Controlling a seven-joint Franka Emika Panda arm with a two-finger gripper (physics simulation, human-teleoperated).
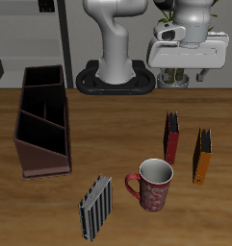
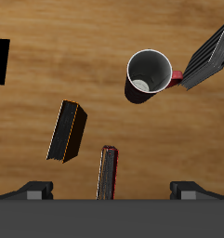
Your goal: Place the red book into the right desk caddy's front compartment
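The red book [image 1: 171, 137] stands upright on the table with its dark page edge up, behind the mug; it also shows in the wrist view [image 2: 107, 172], seen from above. The right desk caddy [image 1: 42, 120], a long dark reddish-brown box with dividers, stands far from the book across the table, its low end toward the front edge. My gripper [image 1: 183, 72] hangs high above the table, farther back than the red book. It is open and empty, and its fingertips [image 2: 34, 191] frame the book from above in the wrist view.
An orange book [image 1: 202, 156] stands beside the red book; it shows in the wrist view [image 2: 67, 131] too. A red patterned mug [image 1: 154, 184] [image 2: 149, 74] stands nearer the front edge. A grey ribbed book [image 1: 95, 206] [image 2: 208, 58] lies near the front edge.
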